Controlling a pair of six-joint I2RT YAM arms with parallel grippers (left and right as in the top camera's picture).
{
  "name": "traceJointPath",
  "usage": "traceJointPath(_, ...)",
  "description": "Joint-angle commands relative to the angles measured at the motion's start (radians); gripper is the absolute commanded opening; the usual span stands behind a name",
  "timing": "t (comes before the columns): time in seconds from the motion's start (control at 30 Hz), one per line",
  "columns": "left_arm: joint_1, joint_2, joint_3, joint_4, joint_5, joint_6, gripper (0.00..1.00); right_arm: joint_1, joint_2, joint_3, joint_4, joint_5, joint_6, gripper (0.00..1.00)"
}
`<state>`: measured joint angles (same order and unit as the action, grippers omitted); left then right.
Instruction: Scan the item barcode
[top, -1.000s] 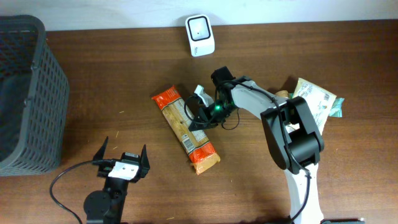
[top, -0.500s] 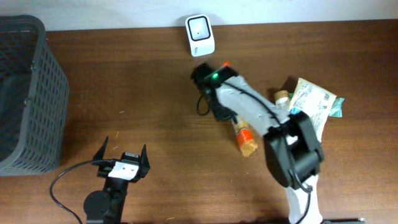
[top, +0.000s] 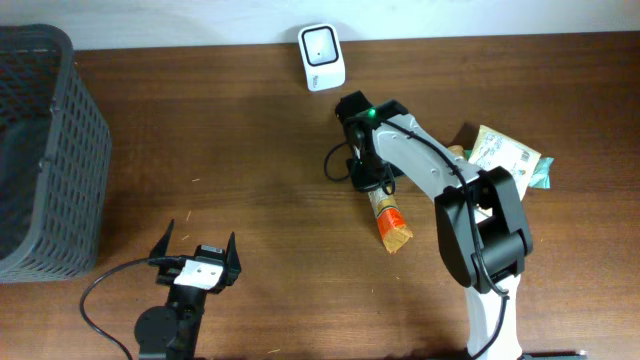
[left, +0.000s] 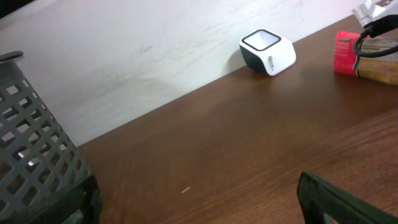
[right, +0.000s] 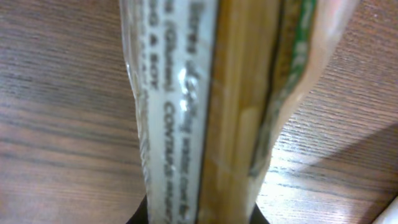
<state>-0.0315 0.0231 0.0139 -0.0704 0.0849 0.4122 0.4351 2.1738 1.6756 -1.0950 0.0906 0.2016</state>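
Right gripper (top: 372, 180) is closed narrowly on a pasta packet (top: 392, 226), pinching it near the middle of its length. In the right wrist view the packet (right: 205, 106) fills the frame and rises straight out from between the jaws. Left gripper (top: 195, 258) stands wide and holds nothing, near the front edge of the tabletop (top: 230, 140) and well apart from the packet.

Key relation: the scanner (top: 322, 57), a small white block with a dark window, sits by the far edge of the tabletop. It lies beyond the right gripper and a little toward the robot's left. The packet's long axis runs through the gripper toward the front edge, so one end points away from the scanner. The right arm is much the nearer of the two. The next move probably calls for carrying the packet toward the scanner and turning its printed side to the window.

Appearance: a long, slim packet with orange ends, a white strip of dark print, and a clear panel showing straight yellow strands. No barcode can be made out in any view. Whether either end rests on the tabletop cannot be told.
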Motion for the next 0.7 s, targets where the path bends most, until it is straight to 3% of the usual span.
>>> traceJointPath(0.0,0.002,-0.005,-0.005,-0.002,-0.003,0.012,0.99,-0.001,0.028,0.066,-0.051,-0.247,-0.098,0.04)
traceJointPath(0.1,0.002,-0.005,-0.005,-0.002,-0.003,0.012,0.99,-0.047,-0.037,0.211,-0.103,-0.616,-0.209,0.04)
traceJointPath(0.13,0.002,-0.005,-0.005,-0.002,-0.003,0.012,0.99,-0.099,-0.066,0.274,-0.11,-0.862,-0.255,0.04)
traceJointPath(0.23,0.002,-0.005,-0.005,-0.003,-0.003,0.012,0.99,-0.186,-0.076,0.296,-0.089,-1.219,-0.28,0.04)
traceJointPath(0.4,0.002,-0.005,-0.005,-0.002,-0.003,0.013,0.99,-0.26,-0.077,0.296,-0.002,-1.597,-0.275,0.04)
traceJointPath(0.57,0.002,-0.005,-0.005,-0.002,-0.003,0.012,0.99,-0.292,-0.079,0.296,-0.001,-1.589,-0.272,0.04)
traceJointPath(0.67,0.002,-0.005,-0.005,-0.002,-0.003,0.013,0.99,-0.229,-0.111,0.306,-0.023,-1.131,-0.219,0.04)
